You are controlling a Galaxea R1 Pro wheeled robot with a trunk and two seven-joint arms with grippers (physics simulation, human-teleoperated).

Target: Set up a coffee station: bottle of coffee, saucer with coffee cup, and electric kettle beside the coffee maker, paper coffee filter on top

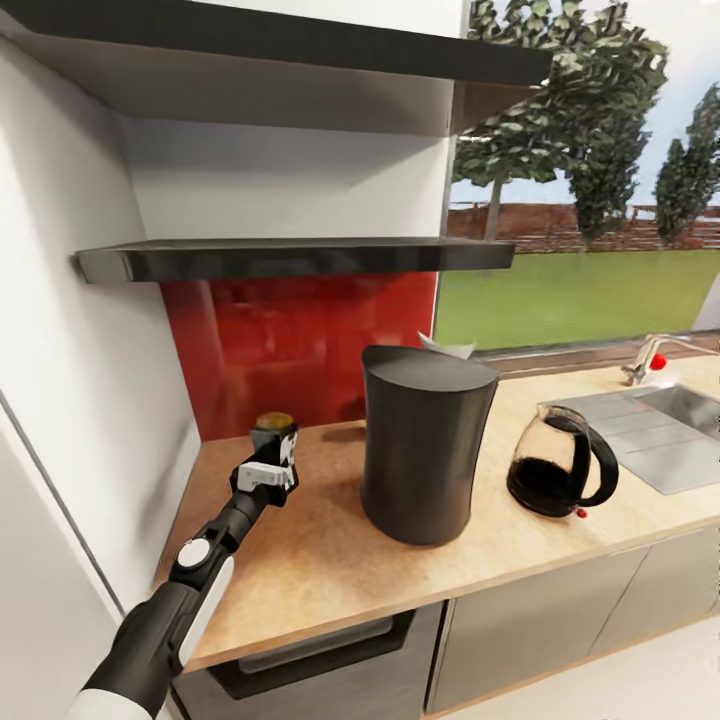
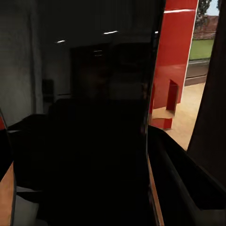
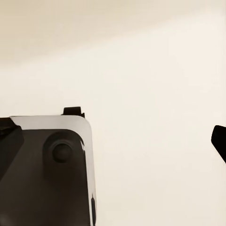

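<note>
— Head view first: where is the bottle (image 1: 274, 428)?

— Down on the worktop (image 1: 310, 560), in the corner near the red backsplash (image 1: 290, 340), left of the coffee maker (image 1: 422, 445) and a little apart from it. The left gripper (image 1: 276, 452) is closed around it, brown lid showing above the fingers.

— Is it resting on the wood or held just above?

— Can't tell from this angle.

— And the rest?

— Coffee maker stands upright mid-worktop. A scrap of white paper, the filter (image 1: 447, 347), peeks out behind its top edge; whether it lies on the top I can't say. The kettle (image 1: 560, 462) sits to its right, near but not touching, handle toward the sink (image 1: 655, 430). The lower shelf (image 1: 290, 258) hangs above the backsplash.

— Left wrist view?

— Mostly dark, the bottle (image 2: 94, 141) pressed close to the lens, with backsplash and worktop in a strip at one edge.

— Right gripper?

— Right wrist view gives pale floor (image 3: 150, 94) and a dark part of the robot's base (image 3: 47, 174). A black fingertip (image 3: 219, 141) shows at each side edge; how wide the jaws stand I cannot tell.
</note>
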